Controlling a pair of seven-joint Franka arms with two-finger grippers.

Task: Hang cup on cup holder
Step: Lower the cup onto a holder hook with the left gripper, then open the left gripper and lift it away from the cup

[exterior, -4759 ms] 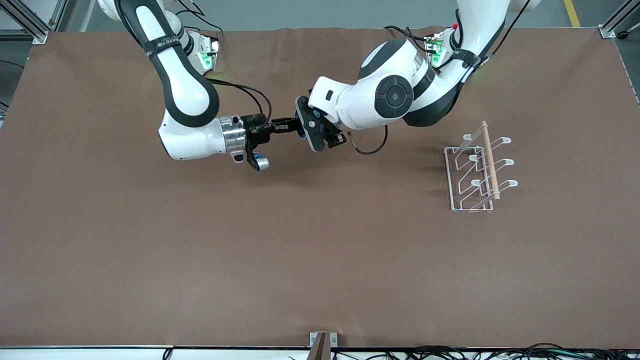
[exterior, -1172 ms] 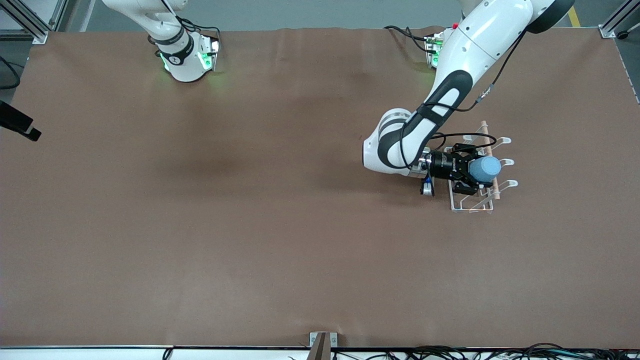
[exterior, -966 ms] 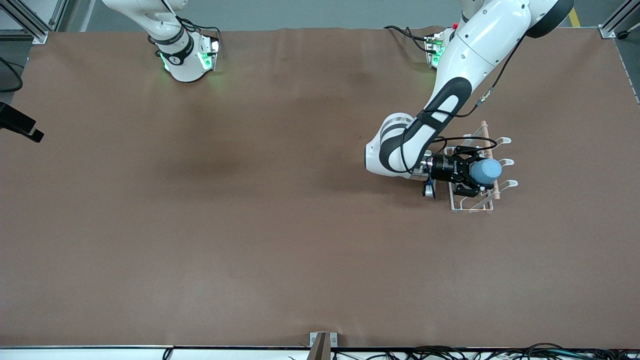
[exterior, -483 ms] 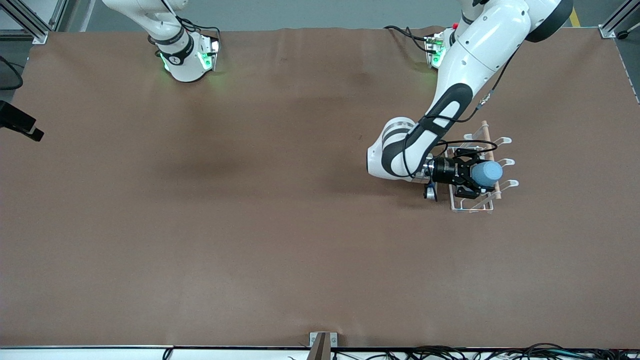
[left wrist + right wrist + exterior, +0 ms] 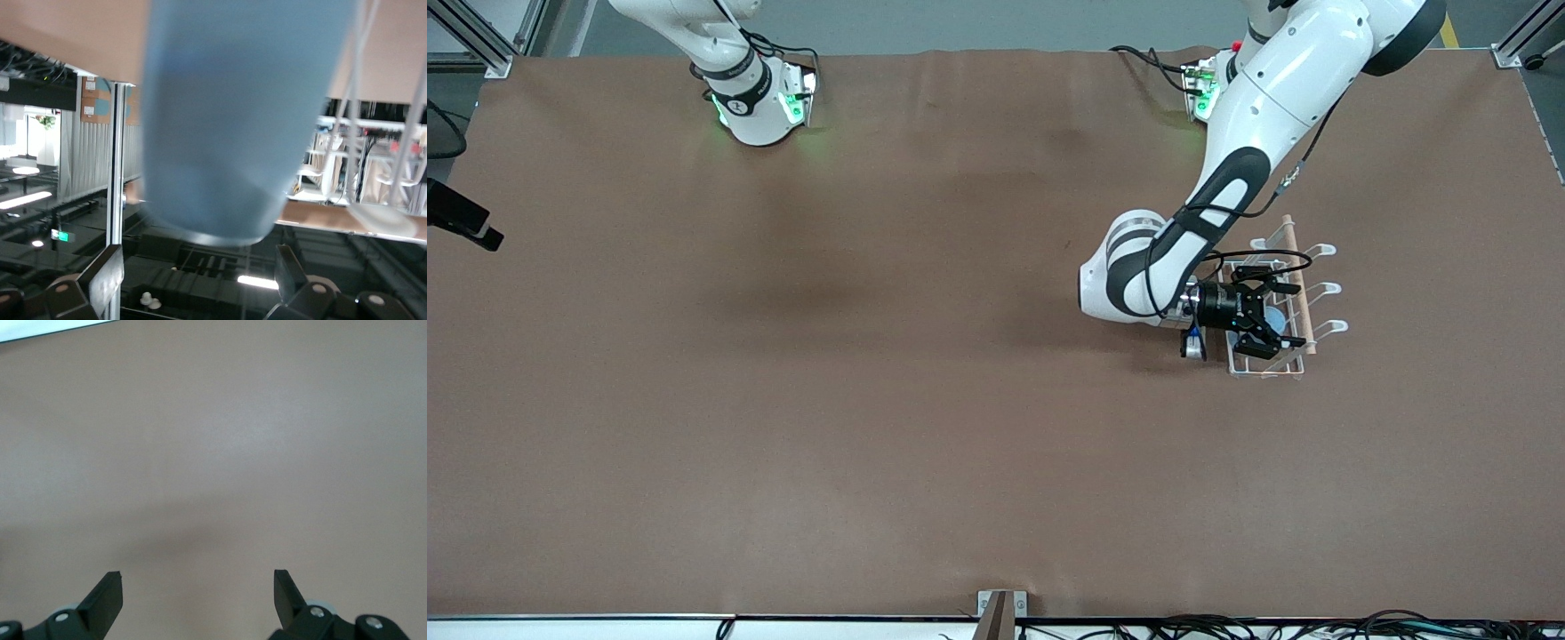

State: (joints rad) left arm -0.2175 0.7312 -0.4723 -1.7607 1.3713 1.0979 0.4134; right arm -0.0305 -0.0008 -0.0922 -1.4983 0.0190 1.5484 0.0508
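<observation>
The blue-grey cup (image 5: 1276, 319) sits low among the prongs of the white wire cup holder (image 5: 1238, 357), mostly hidden by my left gripper (image 5: 1282, 316). The left gripper is open, its fingers spread to either side of the cup, over the holder just below its wooden rod (image 5: 1299, 283). In the left wrist view the cup (image 5: 233, 120) fills the space past the left gripper (image 5: 199, 257) and touches neither finger, with holder wires (image 5: 417, 120) beside it. My right gripper (image 5: 197, 577) is open and empty above bare table.
The holder stands on the brown table mat (image 5: 871, 400) toward the left arm's end. A dark part (image 5: 461, 222) pokes in at the right arm's end of the front view. Cables run along the table edge nearest the front camera.
The left gripper has opened and let go of the cup, which has dropped lower among the holder's prongs. The left hand has moved a long way across to the holder and come down. The right arm has moved a long way out to its side and risen.
</observation>
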